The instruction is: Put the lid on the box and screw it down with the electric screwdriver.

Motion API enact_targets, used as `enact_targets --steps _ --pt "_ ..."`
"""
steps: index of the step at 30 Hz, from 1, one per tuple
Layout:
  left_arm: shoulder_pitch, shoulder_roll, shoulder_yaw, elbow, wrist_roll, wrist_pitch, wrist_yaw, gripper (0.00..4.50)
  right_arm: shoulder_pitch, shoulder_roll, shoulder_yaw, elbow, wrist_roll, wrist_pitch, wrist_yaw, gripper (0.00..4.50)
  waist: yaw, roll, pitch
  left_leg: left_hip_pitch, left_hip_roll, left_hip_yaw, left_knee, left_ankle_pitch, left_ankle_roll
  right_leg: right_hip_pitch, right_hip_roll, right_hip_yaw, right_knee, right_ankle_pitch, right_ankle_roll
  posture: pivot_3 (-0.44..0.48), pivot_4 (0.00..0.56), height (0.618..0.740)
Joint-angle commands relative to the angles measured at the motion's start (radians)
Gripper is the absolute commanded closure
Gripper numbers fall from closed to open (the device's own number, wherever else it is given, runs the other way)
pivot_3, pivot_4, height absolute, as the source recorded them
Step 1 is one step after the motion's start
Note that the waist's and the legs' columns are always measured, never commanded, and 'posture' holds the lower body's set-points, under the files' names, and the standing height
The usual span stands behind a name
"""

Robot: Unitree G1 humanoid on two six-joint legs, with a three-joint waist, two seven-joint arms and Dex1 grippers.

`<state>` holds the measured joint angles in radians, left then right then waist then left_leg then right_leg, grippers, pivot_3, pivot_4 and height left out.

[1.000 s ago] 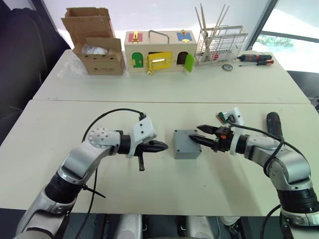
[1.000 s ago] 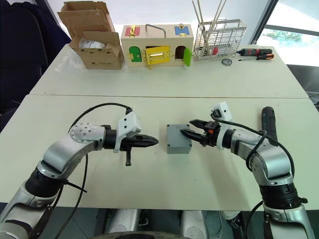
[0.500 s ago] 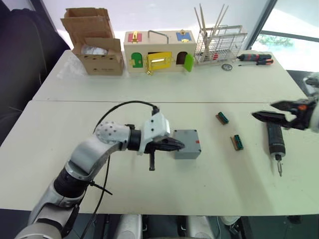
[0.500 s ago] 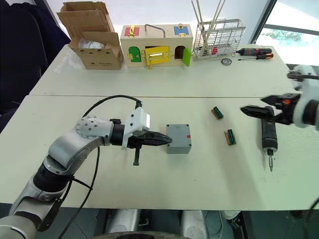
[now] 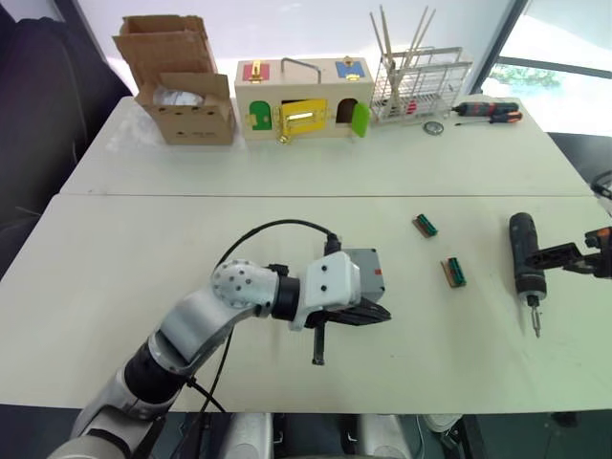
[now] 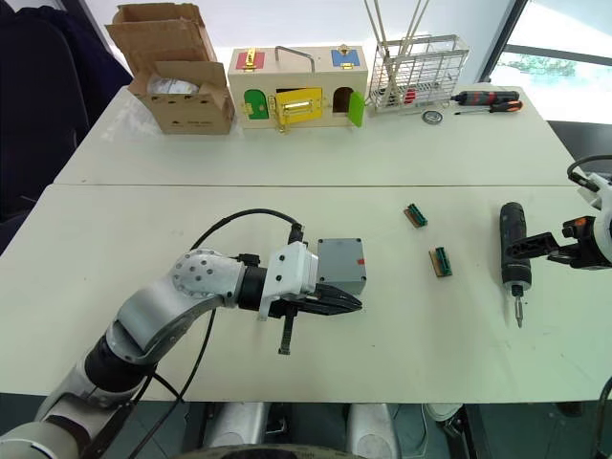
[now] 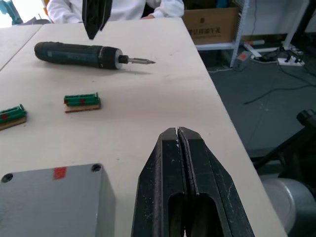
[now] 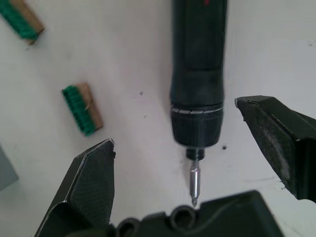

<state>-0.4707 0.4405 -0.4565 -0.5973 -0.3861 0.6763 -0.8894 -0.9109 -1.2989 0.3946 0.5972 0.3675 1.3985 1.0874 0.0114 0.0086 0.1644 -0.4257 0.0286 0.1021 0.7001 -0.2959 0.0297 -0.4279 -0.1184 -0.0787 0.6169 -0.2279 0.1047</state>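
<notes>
Since the lid [image 7: 49,197] looks seated on the box [image 6: 341,266], screwing remains; left gripper [image 6: 346,304] pinched closed, empty, beside it; right gripper [image 8: 197,163] spread wide over electric screwdriver [image 8: 198,74], not yet gripping.

Left arm: silver-grey metal shell segments, with a round elbow joint cover showing a ring of small holes. A black collar joins the forearm to a white rectangular wrist housing. A black cable loops from the arm over to this housing. The left gripper [image 6: 346,304] has two tapered black fingers [image 7: 165,197] with recessed inner faces and scuffed edges.

Right gripper [image 8: 192,158]: two broad black fingers [image 8: 91,185] with finely textured pads, on a black base; orange detail at the wrist, black cable above.
</notes>
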Motion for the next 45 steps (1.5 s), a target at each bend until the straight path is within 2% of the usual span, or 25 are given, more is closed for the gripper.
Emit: enact_targets --steps 1,7,11,14,20,26,28,30,33,35,37,38,40,41,42,45 --pt "0.018 0.012 0.009 -0.079 -0.023 0.032 0.028 4.50 -0.091 0.057 0.089 0.164 -0.125 -0.083 0.059 0.03 0.001 0.000 0.000 0.000 0.000 0.000 0.000 0.001 -0.002 0.000 0.000 0.000 0.000 0.000 0.000 0.000 0.150 0.728" --pt "0.014 0.011 0.005 -0.092 -0.017 0.068 0.082 4.50 -0.190 0.217 0.152 0.443 -0.293 -0.252 0.100 0.03 0.002 0.001 0.000 0.000 -0.001 0.001 0.000 0.003 -0.005 0.000 0.000 0.000 0.001 0.000 0.000 0.000 0.150 0.728" --pt "0.016 0.015 0.002 -0.102 -0.022 0.084 0.099 4.50 -0.203 0.276 0.177 0.540 -0.392 -0.345 0.147 0.03 0.002 0.001 0.000 0.000 -0.001 0.001 0.000 0.003 -0.005 0.000 0.000 0.000 0.001 0.000 0.001 0.000 0.150 0.728" --pt "0.025 0.026 0.005 -0.109 -0.023 0.089 0.107 4.50 -0.197 0.299 0.203 0.575 -0.468 -0.408 0.190 0.73 0.001 0.001 0.000 0.000 -0.001 0.001 0.001 0.003 -0.005 0.001 0.000 0.000 0.000 0.000 0.001 0.000 0.150 0.728" --pt "0.018 0.020 -0.004 -0.077 -0.008 0.075 0.122 4.50 -0.180 0.325 0.195 0.621 -0.566 -0.474 0.216 2.70 0.001 0.000 -0.001 0.000 -0.001 0.001 0.000 0.003 -0.006 0.002 0.000 -0.001 0.000 0.000 0.001 0.000 0.150 0.728" --pt "0.016 0.027 -0.007 -0.039 0.008 0.045 0.107 4.50 -0.188 0.338 0.136 0.634 -0.603 -0.507 0.201 2.70 0.001 -0.001 -0.002 0.001 -0.001 0.001 0.001 0.004 -0.006 0.004 0.000 -0.002 0.000 0.000 0.001 0.000 0.150 0.728" --pt "0.013 0.036 0.007 -0.011 0.013 0.031 0.093 4.50 -0.231 0.335 0.070 0.635 -0.580 -0.505 0.163 2.70 -0.001 -0.001 -0.002 0.001 -0.001 0.001 0.001 0.004 -0.006 0.004 0.000 -0.002 0.000 0.000 0.001 0.000 0.150 0.728" --pt "0.001 0.048 0.045 0.053 0.006 0.009 0.068 4.50 -0.355 0.316 -0.097 0.630 -0.482 -0.475 0.069 2.70 -0.004 0.001 0.000 0.001 -0.001 0.002 0.001 0.004 -0.007 0.004 0.000 -0.002 0.000 0.000 0.001 0.000 0.150 0.728" --pt "-0.010 0.053 0.098 0.132 -0.017 -0.021 0.037 4.50 -0.451 0.292 -0.278 0.606 -0.380 -0.429 -0.019 2.70 -0.019 0.019 0.002 0.000 -0.001 0.005 0.001 0.004 -0.007 -0.001 -0.001 0.003 0.001 0.001 0.001 0.000 0.150 0.728" --pt "-0.023 0.053 0.131 0.197 -0.021 -0.045 0.017 4.50 -0.432 0.274 -0.415 0.486 -0.279 -0.378 -0.020 2.70 -0.020 0.018 0.003 0.001 -0.001 0.005 -0.002 0.004 -0.007 -0.002 0.001 0.003 0.002 0.000 0.001 0.000 0.150 0.728" --pt "-0.038 0.058 0.145 0.250 -0.012 -0.068 -0.003 4.50 -0.311 0.278 -0.581 0.237 -0.162 -0.313 -0.030 2.70 -0.011 0.018 0.003 0.000 0.000 0.003 -0.006 0.004 -0.008 -0.002 0.003 -0.002 0.000 0.000 0.001 0.000 0.150 0.728" --pt "-0.043 0.057 0.155 0.272 -0.021 -0.070 -0.018 4.50 -0.208 0.329 -0.734 0.034 -0.086 -0.277 -0.065 2.70 -0.004 0.017 0.002 0.000 0.001 0.002 -0.006 0.005 -0.008 -0.002 0.004 -0.003 0.000 0.000 0.001 0.000 0.150 0.728" --pt "-0.059 0.052 0.153 0.309 -0.023 -0.076 -0.042 4.50 0.008 0.545 -1.042 -0.436 0.067 -0.260 -0.173 2.70 0.002 0.015 0.002 0.000 0.002 0.002 -0.006 0.005 -0.009 -0.001 0.004 -0.004 0.000 0.000 0.001 0.000 0.150 0.728" --pt "-0.065 0.048 0.152 0.320 -0.024 -0.077 -0.049 4.50 0.076 0.624 -1.128 -0.590 0.119 -0.255 -0.218 2.70 0.002 0.015 0.002 0.000 0.002 0.002 -0.005 0.005 -0.010 0.000 0.004 -0.005 0.002 0.000 0.001 0.000 0.150 0.728" --pt "-0.071 0.044 0.151 0.333 -0.023 -0.079 -0.055 4.50 0.123 0.696 -1.170 -0.703 0.154 -0.233 -0.270 2.70 0.003 0.016 0.002 0.000 0.002 0.001 -0.004 0.006 -0.010 0.000 0.004 -0.005 0.004 0.000 0.001 0.000 0.150 0.728" --pt "-0.105 0.030 0.147 0.384 -0.005 -0.096 -0.073 4.50 0.246 0.925 -1.179 -0.967 0.244 -0.209 -0.425 2.70 0.017 0.016 0.002 -0.001 0.000 0.001 0.001 0.007 -0.011 0.000 0.000 -0.005 0.011 0.000 0.001 0.000 0.150 0.728"
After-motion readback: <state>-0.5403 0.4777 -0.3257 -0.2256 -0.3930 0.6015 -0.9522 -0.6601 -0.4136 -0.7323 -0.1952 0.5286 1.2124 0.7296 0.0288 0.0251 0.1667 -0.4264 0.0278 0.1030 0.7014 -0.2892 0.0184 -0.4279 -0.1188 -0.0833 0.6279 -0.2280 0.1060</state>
